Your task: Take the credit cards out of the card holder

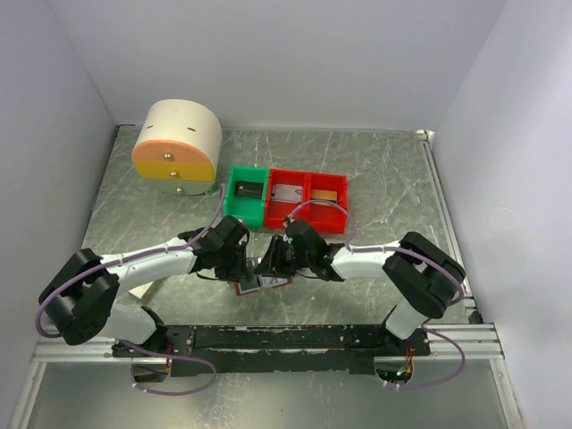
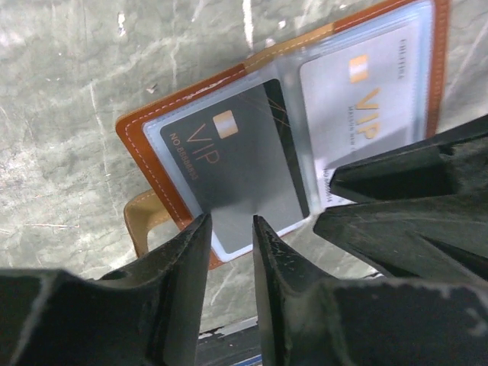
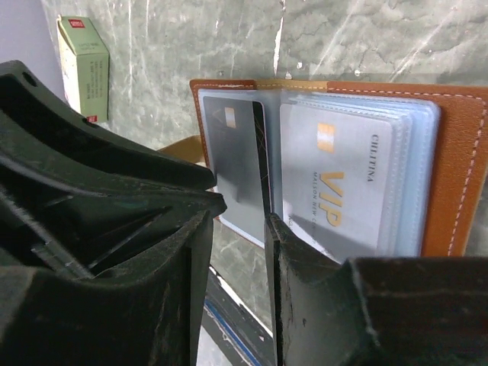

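The dark card (image 2: 229, 168) lies inside the card holder's clear sleeve, long axis pointing at my narrowly parted, empty left gripper (image 2: 231, 221).

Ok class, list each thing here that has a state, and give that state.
card holder: open, flat on table.
dark card: inside clear sleeve.
white card: inside clear sleeve.
left claw: open, over dark card.
right claw: open.
drawer unit: drawers shut.
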Robot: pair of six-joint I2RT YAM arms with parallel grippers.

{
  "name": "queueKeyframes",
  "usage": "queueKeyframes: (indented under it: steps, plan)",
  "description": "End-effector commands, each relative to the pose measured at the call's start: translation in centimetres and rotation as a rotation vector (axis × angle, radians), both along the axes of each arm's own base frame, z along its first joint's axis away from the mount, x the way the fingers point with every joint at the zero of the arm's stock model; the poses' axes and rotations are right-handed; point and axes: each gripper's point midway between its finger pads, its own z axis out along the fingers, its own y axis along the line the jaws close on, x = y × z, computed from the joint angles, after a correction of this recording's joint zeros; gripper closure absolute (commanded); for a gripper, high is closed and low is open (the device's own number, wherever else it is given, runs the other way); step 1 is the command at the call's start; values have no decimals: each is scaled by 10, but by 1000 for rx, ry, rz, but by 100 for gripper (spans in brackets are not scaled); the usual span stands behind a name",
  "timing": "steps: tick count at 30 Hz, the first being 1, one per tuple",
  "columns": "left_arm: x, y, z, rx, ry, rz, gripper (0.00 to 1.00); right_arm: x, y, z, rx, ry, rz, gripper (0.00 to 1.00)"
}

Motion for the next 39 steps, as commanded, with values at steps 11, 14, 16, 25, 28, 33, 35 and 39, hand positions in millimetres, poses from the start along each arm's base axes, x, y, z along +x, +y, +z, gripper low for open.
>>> queueKeyframes:
  steps: [11, 14, 16, 25, 28, 33, 35, 39]
  plan:
    - [0, 15, -19, 60, 1, 23, 68, 2, 7, -8, -24, 10, 39, 68]
    - [0, 15, -19, 62, 0, 22, 69, 1, 8, -9, -30, 11, 43, 69]
    - [0, 15, -19, 64, 1, 20, 69, 1, 8, -13, -50, 16, 45, 69]
    - [-1, 16, -19, 66, -1, 19, 71, -2, 6, -26, -96, 38, 47, 74]
    - [-1, 15, -19, 63, 2, 17, 72, -2, 7, -24, -88, 36, 49, 77]
    - [0, 14, -18, 67, 1, 12, 73, 3, -2, -29, -155, 30, 17, 78]
    - [0, 15, -18, 69, 0, 11, 73, 4, -6, -31, -177, 23, 14, 78]
    - [0, 13, -18, 61, -1, 11, 74, -2, 3, -32, -156, 27, 75, 78]
